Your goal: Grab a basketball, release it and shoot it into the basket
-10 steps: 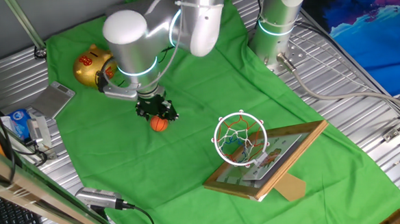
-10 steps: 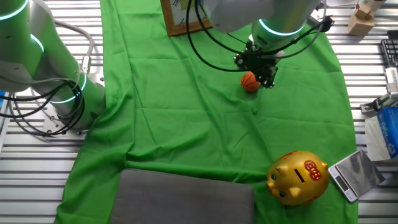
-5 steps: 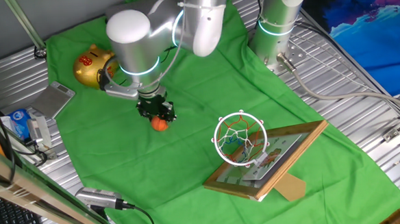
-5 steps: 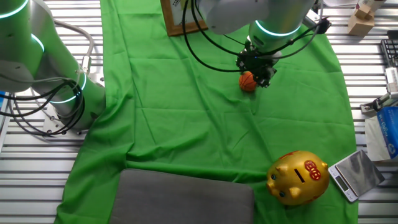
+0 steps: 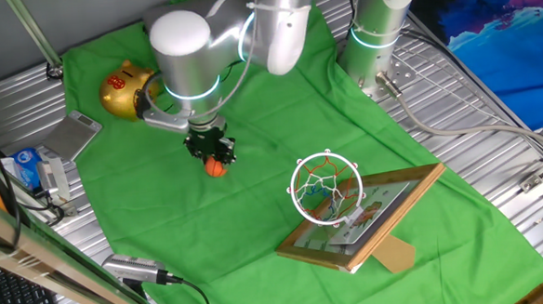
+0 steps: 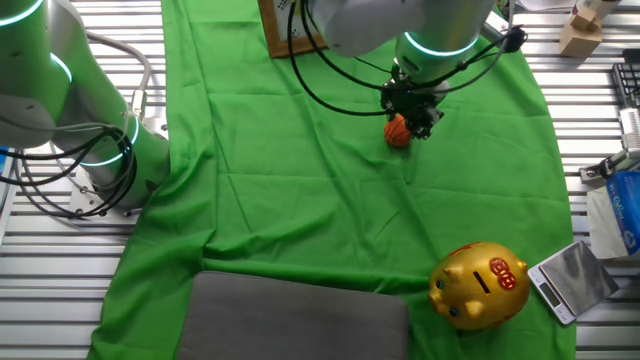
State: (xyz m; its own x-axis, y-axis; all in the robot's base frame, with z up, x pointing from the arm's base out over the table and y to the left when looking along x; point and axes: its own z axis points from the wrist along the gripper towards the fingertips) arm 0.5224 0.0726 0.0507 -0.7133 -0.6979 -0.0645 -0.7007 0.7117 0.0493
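The basketball [image 5: 217, 169] is a tiny orange ball lying on the green cloth [image 5: 257, 227], left of centre. My gripper [image 5: 215, 159] points straight down over it, and its black fingers close in on the ball's sides. The other fixed view shows the same: the gripper [image 6: 403, 122] sits on the ball [image 6: 397, 134]. The basket [image 5: 326, 188], a white rim with a red-and-white net, stands on its wooden-framed backboard [image 5: 386, 211] to the right of the ball. Only a corner of the backboard [image 6: 290, 35] shows in the other fixed view.
A golden piggy bank [image 5: 124, 90] [image 6: 478, 285] stands at the cloth's edge beside a small silver scale [image 5: 70, 136]. A second arm's base [image 5: 377, 35] [image 6: 70, 110] stands off the cloth. A grey mat [image 6: 300, 315] lies at the cloth's other end.
The gripper's fingers have drawn in around the ball, and the wrist has shifted slightly. The ball has barely moved.
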